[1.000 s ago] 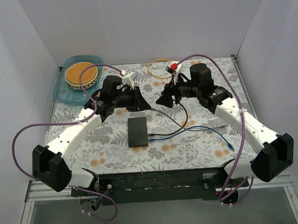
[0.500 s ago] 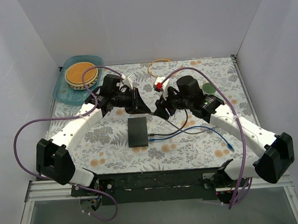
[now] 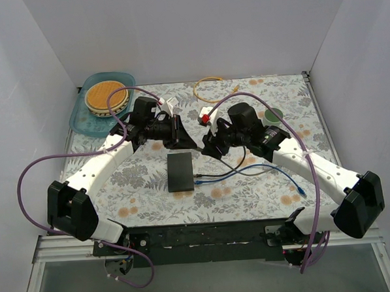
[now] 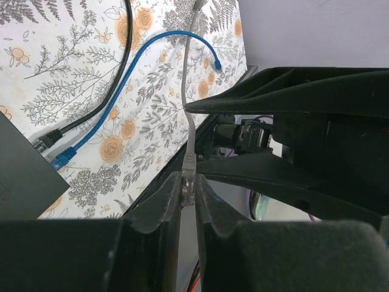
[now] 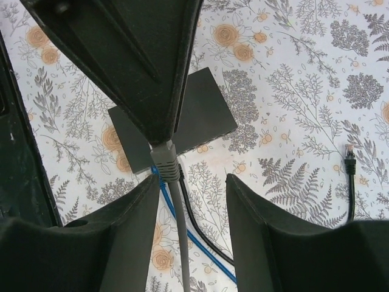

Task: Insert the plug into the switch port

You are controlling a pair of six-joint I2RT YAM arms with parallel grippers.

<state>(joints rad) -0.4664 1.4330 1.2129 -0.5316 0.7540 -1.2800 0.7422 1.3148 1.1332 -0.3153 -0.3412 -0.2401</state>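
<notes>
The switch [image 3: 180,171] lies flat in the middle of the table; it also shows in the left wrist view [image 4: 24,176] and the right wrist view [image 5: 203,112]. A black cable [image 4: 48,139] and a blue cable [image 4: 62,159] are plugged into its right edge. My left gripper [image 3: 193,144] is shut on the grey cable's plug [image 4: 189,182], held above the table beyond the switch's far right corner. My right gripper [image 3: 208,146] faces it, open, its jaws on either side of the grey cable [image 5: 178,231] just behind the plug's boot [image 5: 165,161], not touching it.
A teal tray [image 3: 82,116] with a round wicker disc stands at the back left. A yellow cable loop [image 3: 208,86] lies at the back. A green disc [image 3: 274,114] is partly hidden by the right arm. A loose black plug [image 5: 349,163] lies beyond the switch, and the blue cable's free end [image 3: 303,192] lies at the right.
My right gripper has moved left and nearer, up to the left gripper's tip, and now straddles the grey cable. The left gripper has barely moved and still holds the plug.
</notes>
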